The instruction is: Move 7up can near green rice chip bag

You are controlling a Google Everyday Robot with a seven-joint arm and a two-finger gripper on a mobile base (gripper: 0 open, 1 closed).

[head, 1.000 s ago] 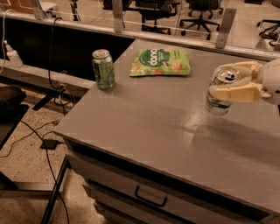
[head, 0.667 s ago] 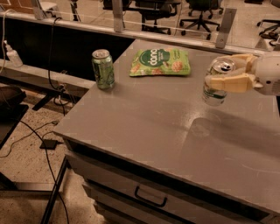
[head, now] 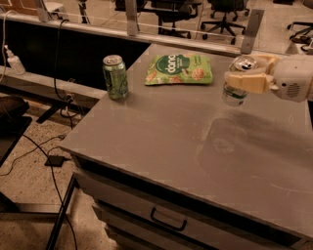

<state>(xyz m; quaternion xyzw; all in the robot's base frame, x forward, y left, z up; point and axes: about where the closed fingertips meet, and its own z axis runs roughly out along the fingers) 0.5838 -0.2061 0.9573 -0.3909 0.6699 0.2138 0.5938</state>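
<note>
The 7up can, white with a green band at the base and a silver top, hangs in the air above the grey table, held around its upper body by my gripper, which comes in from the right edge. The gripper is shut on the can. The green rice chip bag lies flat on the far part of the table, to the left of the held can, with a gap between them.
An all-green mottled can stands near the table's left edge, left of the bag. The table has drawers with a handle in front. Cables lie on the floor at left. Office chairs stand behind a rail.
My gripper has carried the 7up can away, toward the far side of the table and closer to the chip bag. The green can and the bag have not moved.
</note>
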